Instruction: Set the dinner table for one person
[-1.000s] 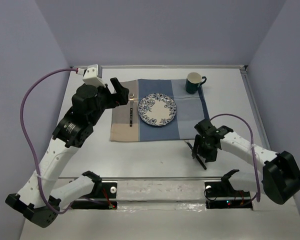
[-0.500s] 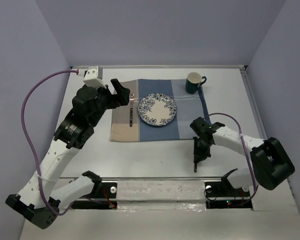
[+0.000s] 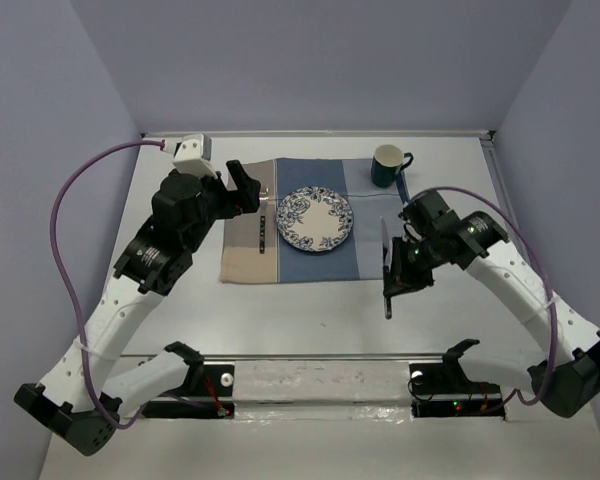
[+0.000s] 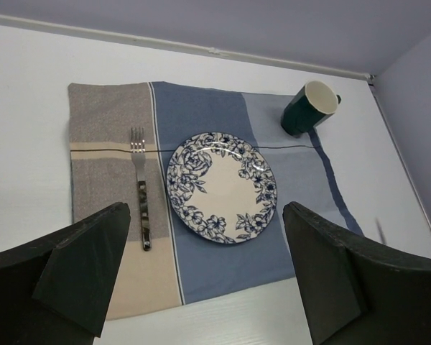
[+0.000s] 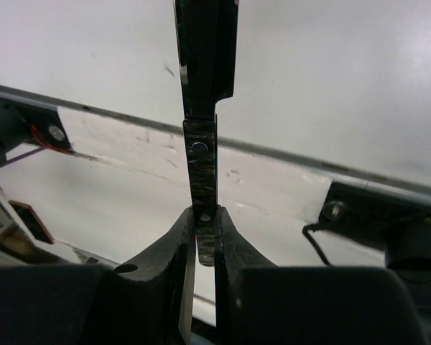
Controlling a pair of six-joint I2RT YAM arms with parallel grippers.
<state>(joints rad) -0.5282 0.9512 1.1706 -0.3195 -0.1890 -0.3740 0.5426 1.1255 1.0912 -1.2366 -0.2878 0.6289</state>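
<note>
At about four o'clock from the plate [image 3: 315, 219], just off the near edge of the checked placemat [image 3: 245, 262], the right gripper [image 5: 202, 233] is clamped on a knife [image 3: 387, 300]. The wrist view shows both fingers pinching the riveted, mottled handle close to one end, so most of the knife juts out beyond them. From above, it runs roughly from twelve to six o'clock and looks raised off the dinner table [image 3: 310, 320], though I cannot tell how high.

The fork [image 3: 264, 232] lies at nine o'clock from the plate, and the mug [image 3: 387, 165] stands at one o'clock on the mat's far corner. The left gripper [image 3: 242, 185] hangs at ten o'clock over the mat with its jaws spread wide and nothing between them.

The likely remaining step is laying the knife at three o'clock beside the plate. With so short a hold on a slim handle, the long free end could swing or slide in the pinch. A low approach could snag the cloth's edge and drag it, shifting the plate and fork. Coming in too close could clip the plate rim.
</note>
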